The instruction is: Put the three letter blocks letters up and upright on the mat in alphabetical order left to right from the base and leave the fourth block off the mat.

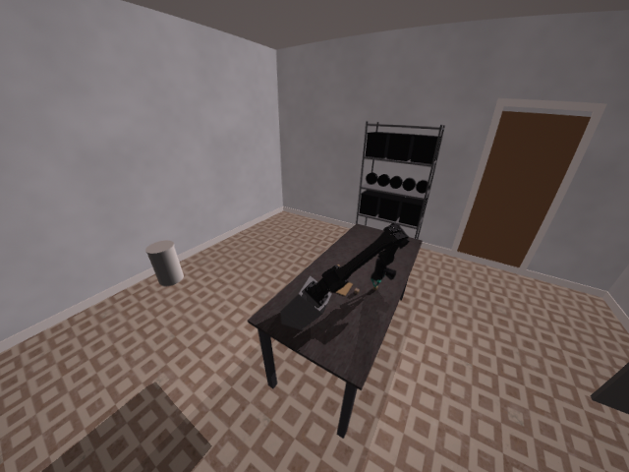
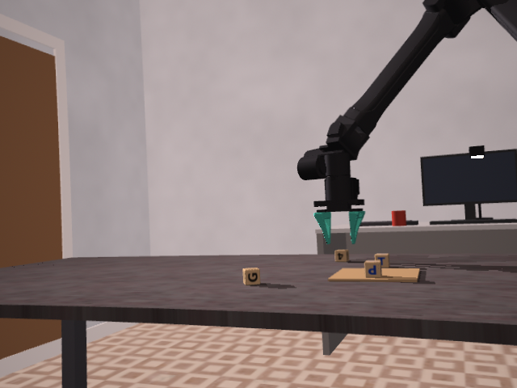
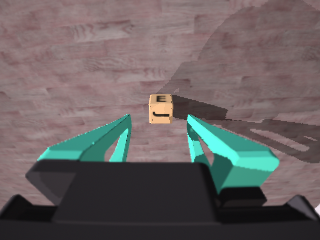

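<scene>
My gripper (image 1: pixel 375 284) (image 2: pixel 340 242) (image 3: pixel 159 119) is partly open and empty, pointing down above a wooden block (image 2: pixel 341 255) (image 3: pixel 161 113). That block lies off the mat; its top shows a dark J-like letter in the wrist view, its sides an E and a 4. A block with a blue P-like side (image 2: pixel 372 269) stands on the tan mat (image 2: pixel 402 276) (image 1: pixel 342 291). A block with a blue T-like side (image 2: pixel 382 259) (image 1: pixel 356 291) stands just behind the mat, apparently off it. A block with a G side (image 2: pixel 251 276) lies left of the mat. The other tops are unreadable.
The dark table (image 1: pixel 350 350) (image 2: pixel 166 292) carries everything. The arm's base (image 1: pixel 315 293) stands beside the mat in the top view. A separate desk (image 2: pixel 417 242) with a monitor (image 2: pixel 467 179) and a red cup (image 2: pixel 398 217) is behind the table.
</scene>
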